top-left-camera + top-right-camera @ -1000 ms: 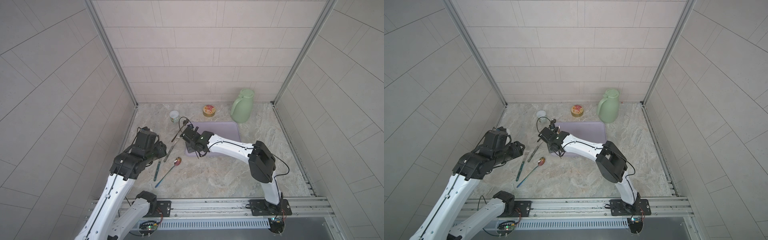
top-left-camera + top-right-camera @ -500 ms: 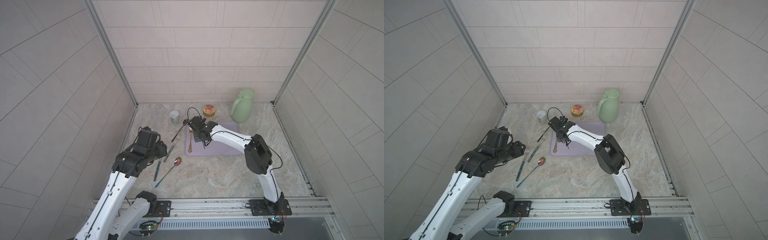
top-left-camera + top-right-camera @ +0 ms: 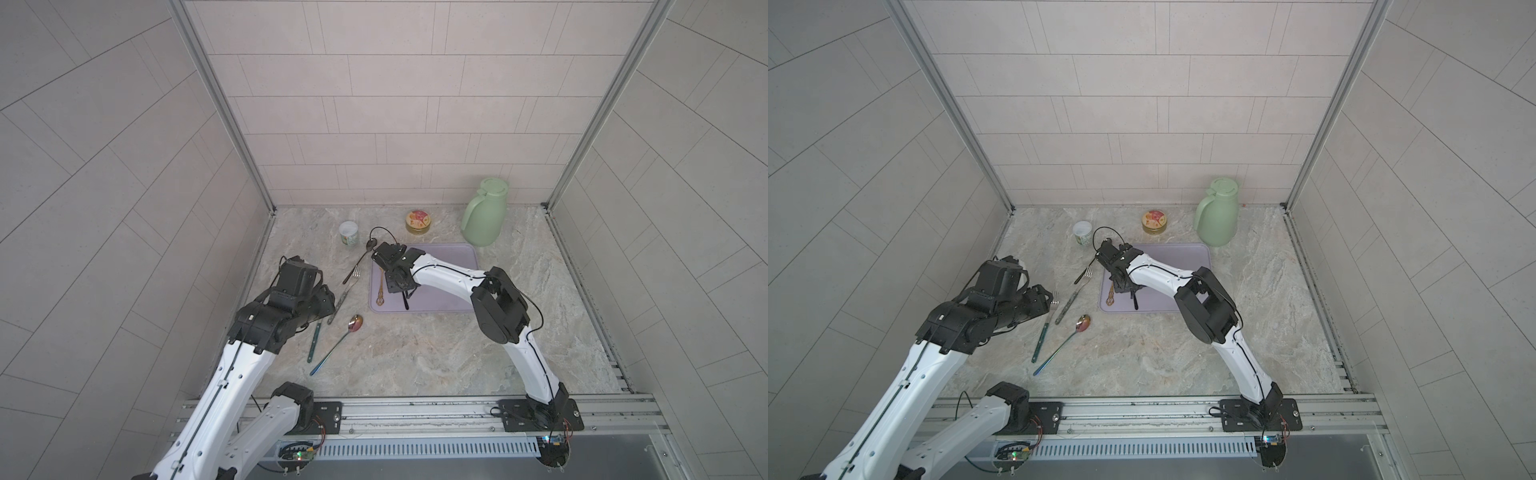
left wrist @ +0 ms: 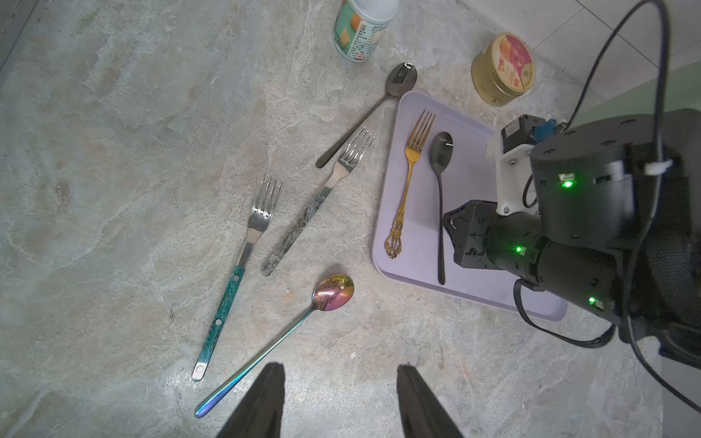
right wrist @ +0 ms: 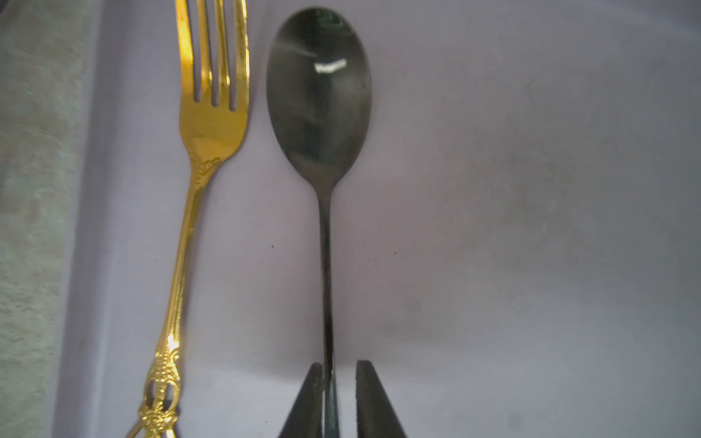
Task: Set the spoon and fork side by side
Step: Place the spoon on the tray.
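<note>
A black spoon point(image 5: 318, 94) lies on the lavender tray point(image 3: 449, 257) right beside a gold fork point(image 5: 212, 129), both parallel with heads toward the back wall. My right gripper point(image 5: 339, 366) is low over the spoon's handle, open by a narrow gap. The handle rests against one finger and is clear of the other. In the left wrist view the fork point(image 4: 407, 182) and spoon point(image 4: 441, 159) sit at the tray's left side. My left gripper point(image 4: 337, 368) hovers open over bare table, holding nothing.
Left of the tray lie an iridescent spoon point(image 4: 333, 292), a teal-handled fork point(image 4: 235, 280), a silver fork point(image 4: 322, 197) and a dark spoon point(image 4: 402, 77). A white cup point(image 3: 348, 234), a round tin point(image 3: 418, 221) and a green jug point(image 3: 484, 218) stand at the back.
My right gripper moved from the tray's left edge onto the tray with the black spoon, came down beside the gold fork, and its jaws have parted slightly. The left arm barely moved.
</note>
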Robot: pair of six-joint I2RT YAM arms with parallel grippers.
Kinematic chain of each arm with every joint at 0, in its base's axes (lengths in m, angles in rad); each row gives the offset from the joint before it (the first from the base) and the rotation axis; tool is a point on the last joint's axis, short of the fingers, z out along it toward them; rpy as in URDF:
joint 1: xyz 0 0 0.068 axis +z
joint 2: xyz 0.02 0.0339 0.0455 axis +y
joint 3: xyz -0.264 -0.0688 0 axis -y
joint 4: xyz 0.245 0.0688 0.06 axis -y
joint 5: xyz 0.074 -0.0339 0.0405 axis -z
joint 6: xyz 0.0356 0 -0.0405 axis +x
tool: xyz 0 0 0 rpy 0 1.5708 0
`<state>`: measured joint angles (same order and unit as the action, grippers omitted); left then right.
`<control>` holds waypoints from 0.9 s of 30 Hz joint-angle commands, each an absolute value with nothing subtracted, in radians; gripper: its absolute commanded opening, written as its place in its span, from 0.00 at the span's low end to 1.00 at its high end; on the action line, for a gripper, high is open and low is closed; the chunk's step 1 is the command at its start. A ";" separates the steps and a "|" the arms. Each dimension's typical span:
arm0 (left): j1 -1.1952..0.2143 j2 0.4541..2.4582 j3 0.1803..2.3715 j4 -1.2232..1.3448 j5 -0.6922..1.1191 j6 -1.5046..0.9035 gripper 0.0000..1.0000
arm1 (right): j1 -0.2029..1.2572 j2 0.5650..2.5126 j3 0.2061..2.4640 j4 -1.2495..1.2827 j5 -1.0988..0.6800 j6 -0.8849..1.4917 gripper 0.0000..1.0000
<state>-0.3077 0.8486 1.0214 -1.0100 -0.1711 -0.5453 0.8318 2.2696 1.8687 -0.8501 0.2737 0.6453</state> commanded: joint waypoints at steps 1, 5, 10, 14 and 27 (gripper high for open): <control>-0.301 0.848 1.010 -1.010 -0.153 -0.541 0.50 | 0.839 2.240 1.886 -0.852 0.242 0.657 0.28; -0.301 0.847 1.009 -1.009 -0.148 -0.543 0.50 | 0.838 2.215 1.873 -0.846 0.244 0.656 0.28; -0.302 0.844 1.000 -1.008 -0.143 -0.545 0.50 | 0.830 2.213 1.848 -0.805 0.221 0.639 0.28; -0.301 0.841 0.995 -1.009 -0.146 -0.544 0.50 | 0.826 2.229 1.839 -0.776 0.191 0.635 0.29; -0.302 0.845 0.991 -1.003 -0.145 -0.543 0.50 | 0.801 2.274 1.835 -0.765 0.146 0.667 0.27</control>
<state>-0.3077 0.8467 1.0031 -1.0031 -0.1608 -0.5457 0.8036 2.2616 1.8454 -0.7734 0.1551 0.6479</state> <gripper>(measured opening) 0.499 0.273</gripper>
